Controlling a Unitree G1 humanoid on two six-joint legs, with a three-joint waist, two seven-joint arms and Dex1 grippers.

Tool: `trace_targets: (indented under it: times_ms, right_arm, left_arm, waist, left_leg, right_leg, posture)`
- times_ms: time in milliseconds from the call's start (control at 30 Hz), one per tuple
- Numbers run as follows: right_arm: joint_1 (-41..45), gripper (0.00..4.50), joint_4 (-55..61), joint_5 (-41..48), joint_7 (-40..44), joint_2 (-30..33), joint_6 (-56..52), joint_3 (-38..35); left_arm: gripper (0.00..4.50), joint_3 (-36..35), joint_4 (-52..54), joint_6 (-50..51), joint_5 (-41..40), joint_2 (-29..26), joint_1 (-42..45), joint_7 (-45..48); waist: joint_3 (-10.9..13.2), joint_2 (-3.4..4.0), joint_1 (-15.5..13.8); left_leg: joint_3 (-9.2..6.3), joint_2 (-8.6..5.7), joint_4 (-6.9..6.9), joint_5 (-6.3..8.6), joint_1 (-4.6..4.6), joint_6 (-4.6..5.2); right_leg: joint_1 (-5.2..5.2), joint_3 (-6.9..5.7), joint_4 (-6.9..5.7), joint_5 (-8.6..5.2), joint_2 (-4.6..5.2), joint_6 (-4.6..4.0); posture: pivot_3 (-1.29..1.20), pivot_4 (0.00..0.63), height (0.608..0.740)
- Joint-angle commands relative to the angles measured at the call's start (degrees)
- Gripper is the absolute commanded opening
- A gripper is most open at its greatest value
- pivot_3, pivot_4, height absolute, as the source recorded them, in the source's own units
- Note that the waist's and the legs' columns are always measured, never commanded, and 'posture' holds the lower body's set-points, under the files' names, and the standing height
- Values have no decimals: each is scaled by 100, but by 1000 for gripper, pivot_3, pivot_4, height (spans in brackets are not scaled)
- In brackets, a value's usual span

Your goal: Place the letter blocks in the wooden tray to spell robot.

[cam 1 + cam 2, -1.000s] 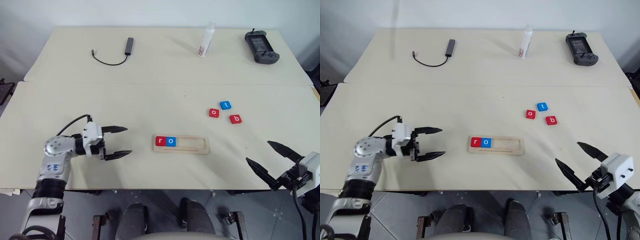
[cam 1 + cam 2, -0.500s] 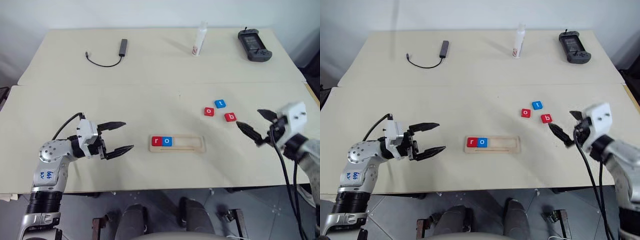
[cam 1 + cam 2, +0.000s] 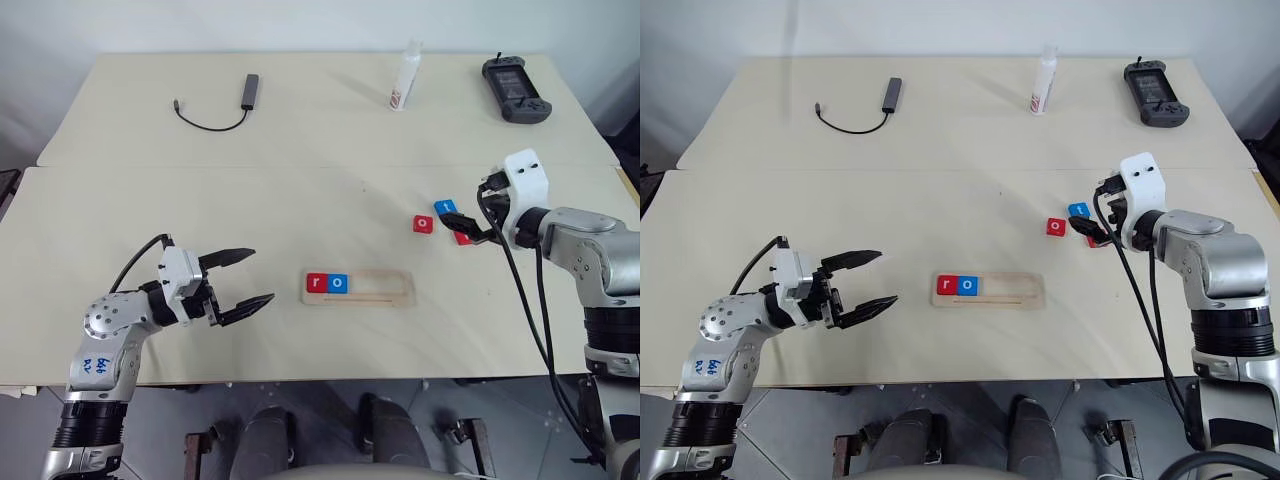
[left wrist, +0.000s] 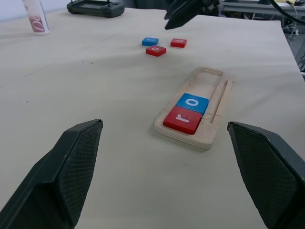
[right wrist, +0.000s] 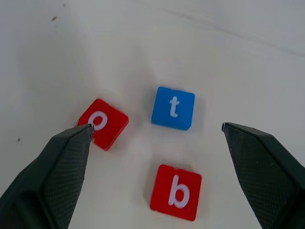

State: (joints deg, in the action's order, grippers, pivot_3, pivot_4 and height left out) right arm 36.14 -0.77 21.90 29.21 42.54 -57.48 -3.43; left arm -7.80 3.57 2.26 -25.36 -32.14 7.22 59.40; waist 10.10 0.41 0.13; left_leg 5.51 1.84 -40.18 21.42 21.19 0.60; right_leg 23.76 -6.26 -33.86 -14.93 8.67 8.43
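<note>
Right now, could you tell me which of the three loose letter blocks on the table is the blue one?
The "t" block is the only blue one; the loose "o" block and the "b" block beside it are both red.

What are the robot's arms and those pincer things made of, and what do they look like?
Each arm is silver-grey metal with black bands at the joints and a loose black cable running along it. A white boxy wrist block carries each tool: the left tool and the right tool each have two black, tapered, finely textured fingers. Blue handwriting marks the left arm.
</note>
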Motion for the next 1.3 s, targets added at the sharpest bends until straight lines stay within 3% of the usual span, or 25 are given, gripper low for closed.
trace_targets:
  times_ms: [33,333,633,733,967,1100,1300]
  right_arm:
    - [98,4500,152,-59,51,88,-65,-62]
    - [-294,4500,385,-192,-149,85,-384,-206]
    - [-701,4500,-197,-509,-419,-201,302,-243]
    - [-696,3910,-285,-510,-408,-278,385,-272]
    - [-760,1552,-186,-505,-430,-332,374,-324]
    - [-956,1467,158,-455,-525,-324,212,-464]
    - [-1594,1467,1893,-157,-1040,-514,-1121,-1269]
  left_arm:
    - [4454,16,181,-136,8,24,-44,-43]
    - [4454,131,122,-153,9,71,105,-33]
    - [4454,255,46,-345,127,135,229,-78]
    - [4500,295,100,-351,123,165,208,-88]
    - [4500,361,213,-307,90,187,150,-89]
    - [4500,427,200,-310,88,228,200,-95]
    - [4500,598,95,-268,67,356,353,-39]
  waist:
    - [0,0,7]
    - [0,0,-3]
    - [0,0,12]
    - [0,0,12]
    - [0,0,-1]
    - [0,0,-19]
    - [0,0,-35]
  left_leg:
    - [0,1,0,0,0,0]
    - [0,1,0,0,0,0]
    - [3,1,0,-1,-3,-1]
    - [3,1,0,-1,-5,-1]
    - [2,1,-1,-1,-6,-1]
    - [0,1,-1,-1,-5,-1]
    - [-3,0,0,-1,-1,-1]
  right_leg:
    - [1,0,0,0,0,0]
    - [0,0,0,0,0,0]
    - [-1,0,-1,0,-1,0]
    - [-2,0,0,0,-1,0]
    - [-4,1,0,0,-1,1]
    - [-5,0,0,0,-1,1]
    - [-4,-2,3,0,0,1]
  posture:
    - [0,150,740]
    - [0,150,740]
    - [0,150,740]
    - [0,150,740]
    - [0,150,740]
    - [0,150,740]
    - [0,150,740]
